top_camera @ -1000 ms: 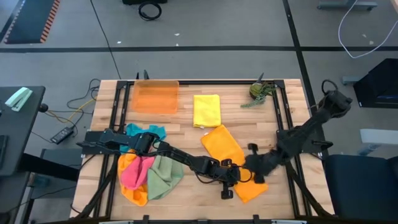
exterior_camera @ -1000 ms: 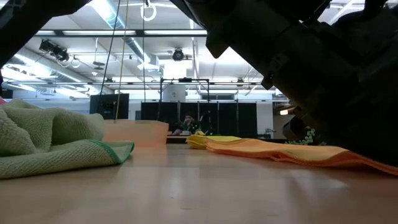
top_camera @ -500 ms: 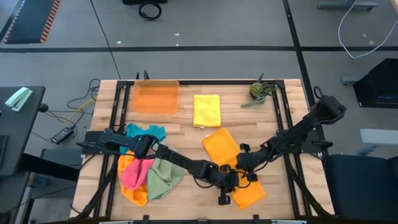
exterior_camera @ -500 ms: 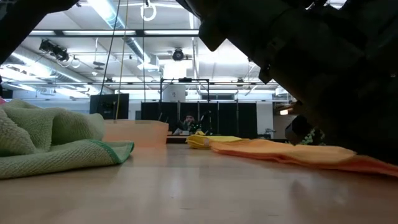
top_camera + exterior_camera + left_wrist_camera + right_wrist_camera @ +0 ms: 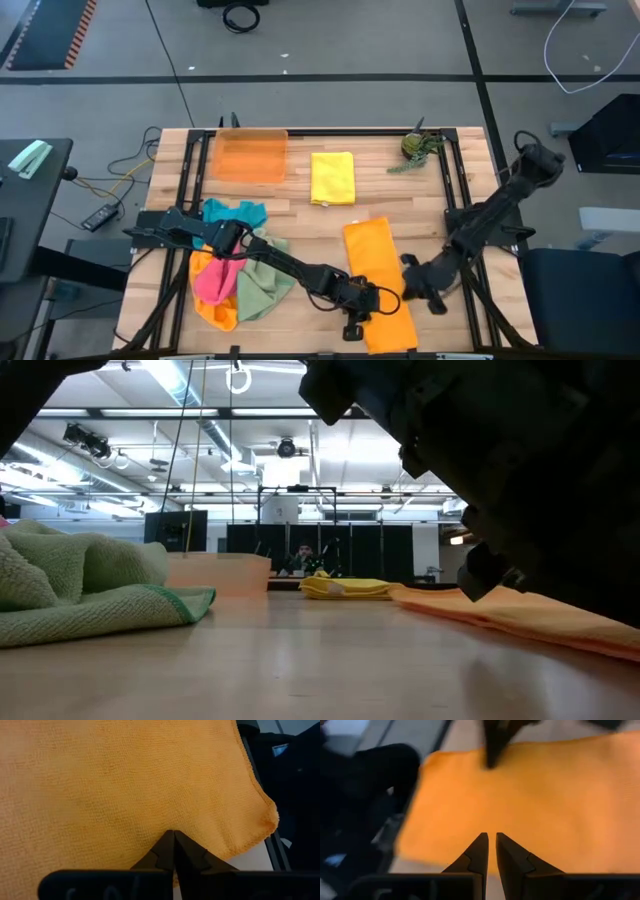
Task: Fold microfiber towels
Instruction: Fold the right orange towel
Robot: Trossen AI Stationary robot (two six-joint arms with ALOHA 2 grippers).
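An orange towel lies flat as a long strip that reaches the table's near edge; it also shows in the low view. My left gripper is shut at the strip's left long edge. My right gripper stands at the right long edge, its fingers all but together over the cloth. A folded yellow towel lies at the far middle. At the left, a teal towel, a pink towel, a green towel and another orange towel lie in a heap. My left gripper rests its shut fingertips on the orange towel's top face, just in from an edge and near a corner. The fingers slant down from the table's left. The cloth lies flat around them; I cannot tell whether any of it is pinched. My right gripper hangs over the cloth near its right edge; I cannot tell whether it touches it.
A translucent orange tray stands at the far left and a small green plant-like thing at the far right. Bare wood lies between the heap and the orange strip. Dark frame rails run along the table's sides.
The orange towel has turned from a slant to lie nearly straight from far to near, and its near end has slid to the near edge. My left gripper has gone a little toward the near left. My right gripper went left over the towel, then back to its right edge.
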